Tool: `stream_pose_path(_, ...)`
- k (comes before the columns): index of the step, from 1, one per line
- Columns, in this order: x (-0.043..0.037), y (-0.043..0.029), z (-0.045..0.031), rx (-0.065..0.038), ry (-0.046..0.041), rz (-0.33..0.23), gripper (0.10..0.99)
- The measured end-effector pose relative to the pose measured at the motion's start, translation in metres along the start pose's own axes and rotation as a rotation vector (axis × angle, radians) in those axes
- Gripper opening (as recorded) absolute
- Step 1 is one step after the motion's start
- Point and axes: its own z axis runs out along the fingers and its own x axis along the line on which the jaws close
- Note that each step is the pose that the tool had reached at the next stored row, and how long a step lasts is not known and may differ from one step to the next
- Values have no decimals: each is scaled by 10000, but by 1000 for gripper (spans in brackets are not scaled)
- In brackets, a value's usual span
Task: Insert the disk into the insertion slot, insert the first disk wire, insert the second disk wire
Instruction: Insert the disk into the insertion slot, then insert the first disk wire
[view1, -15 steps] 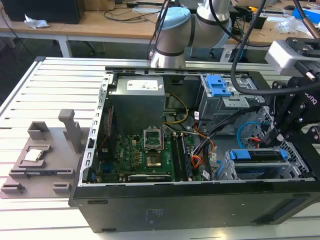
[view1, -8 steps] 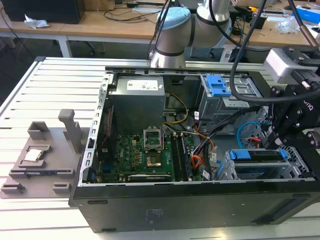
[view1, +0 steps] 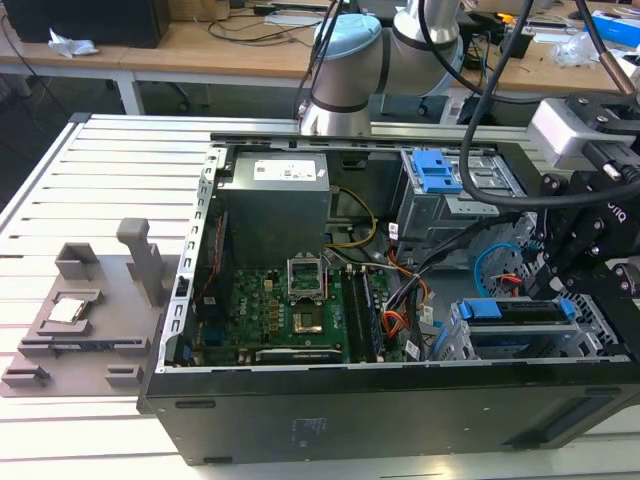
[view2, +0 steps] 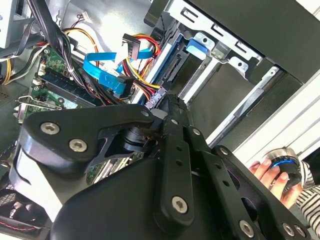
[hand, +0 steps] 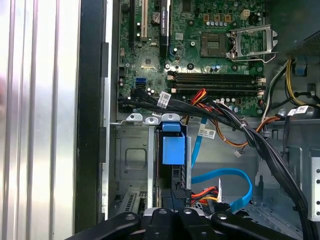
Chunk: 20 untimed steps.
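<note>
The gripper (view2: 161, 111) is clenched on a black wire plug (view2: 155, 97), and red, yellow and orange wires (view2: 142, 50) run into that plug. In the exterior view the gripper (view1: 555, 280) hangs at the right of the frame, just above the rear end of the disk (view1: 515, 312).

The disk sits in its blue frame inside the insertion slot (view1: 460, 340), the silver perforated cage in the lower right of the open computer case (view1: 350, 410). In the first wrist view the disk (hand: 173, 150) shows edge-on in the slot (hand: 131, 160), with the plug (hand: 178, 192) right at its end. A flat blue cable (hand: 225, 177) loops loose just beside it, and in the second wrist view that cable (view2: 100, 70) lies near the plug but apart from it.

The green circuit board (view1: 290, 310) fills the case floor toward the exterior view's left. A taller grey cage with a blue latch (view1: 440, 170) stands behind the slot. The case rests on a ribbed metal bench (view1: 60, 200), where a grey holder (view1: 90, 310) lies at the left of the frame. In the second wrist view a person's hand (view2: 267, 172) holds a round knob (view2: 282, 165).
</note>
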Motion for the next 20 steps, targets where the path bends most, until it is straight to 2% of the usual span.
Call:
stream_pose_path(6,0,-1,-1,0,0,0,106)
stream_pose_path(10,-3,7,-158,1,2,0,106)
stream_pose_path(15,-3,7,-162,1,-4,-1,114)
stream_pose_path(16,-3,7,-162,0,-6,-1,235)
stream_pose_path(17,-3,7,-162,1,-6,0,302)
stream_pose_path(18,-9,7,-163,0,-5,0,302)
stream_pose_path(20,-72,6,-162,1,-8,0,302)
